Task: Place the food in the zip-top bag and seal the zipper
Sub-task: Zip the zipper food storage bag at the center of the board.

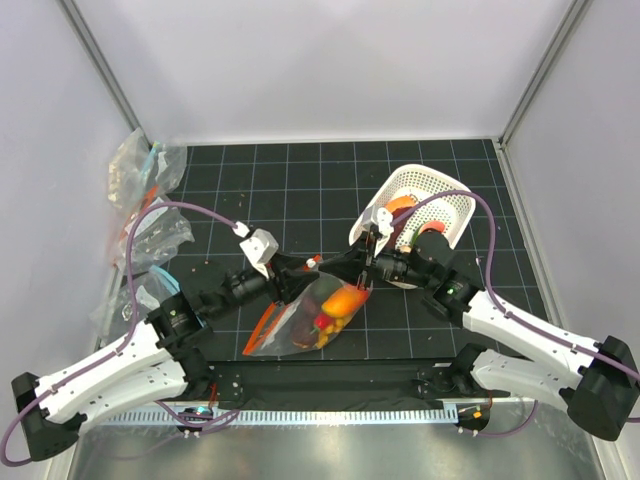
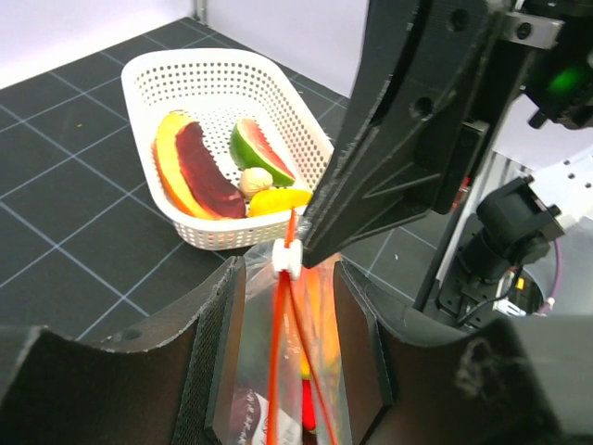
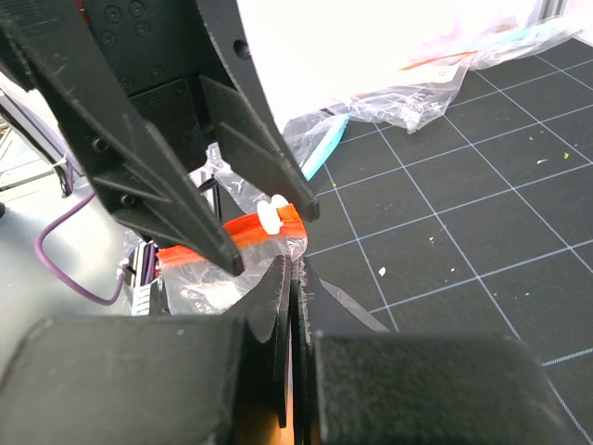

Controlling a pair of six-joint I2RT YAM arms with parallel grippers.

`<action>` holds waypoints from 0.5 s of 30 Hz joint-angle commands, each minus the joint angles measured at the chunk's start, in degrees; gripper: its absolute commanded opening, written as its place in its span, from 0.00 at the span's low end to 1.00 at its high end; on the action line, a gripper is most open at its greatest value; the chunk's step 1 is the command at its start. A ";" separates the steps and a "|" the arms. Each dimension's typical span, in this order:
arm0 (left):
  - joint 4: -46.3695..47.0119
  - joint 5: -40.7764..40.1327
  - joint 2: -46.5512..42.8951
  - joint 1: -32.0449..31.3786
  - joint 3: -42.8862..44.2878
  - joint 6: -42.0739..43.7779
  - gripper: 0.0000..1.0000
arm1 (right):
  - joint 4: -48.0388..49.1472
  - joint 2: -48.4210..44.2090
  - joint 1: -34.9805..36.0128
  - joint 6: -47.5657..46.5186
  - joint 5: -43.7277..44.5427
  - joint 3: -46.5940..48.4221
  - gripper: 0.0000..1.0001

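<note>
The zip-top bag (image 1: 290, 325) hangs from my right gripper over the table with an orange piece (image 1: 346, 298) and red food (image 1: 325, 322) inside. Its red-orange zipper (image 2: 278, 352) runs up to the white slider (image 2: 288, 257), which also shows in the right wrist view (image 3: 272, 215). My left gripper (image 1: 310, 264) (image 2: 289, 278) is open, its fingers (image 2: 218, 343) on either side of the zipper strip just behind the slider. My right gripper (image 1: 352, 272) (image 3: 295, 269) is shut on the bag's edge beside the slider. More food (image 2: 190, 167) lies in the white basket (image 2: 185, 60).
The white basket (image 1: 440, 180) stands tilted at the back right, close behind my right arm. Crumpled clear bags with teal marks (image 1: 140, 185) lie along the left wall and show in the right wrist view (image 3: 408, 79). White walls close in the black gridded mat.
</note>
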 commanded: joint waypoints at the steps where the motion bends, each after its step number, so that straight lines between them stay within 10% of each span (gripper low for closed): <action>1: 1.50 -3.39 -0.85 -0.04 0.10 -0.60 0.46 | 2.74 0.04 0.45 -0.74 -1.12 2.71 0.01; 15: 3.70 -0.58 0.11 -0.04 -0.34 0.45 0.38 | 2.39 1.80 0.98 -0.65 -2.87 3.77 0.01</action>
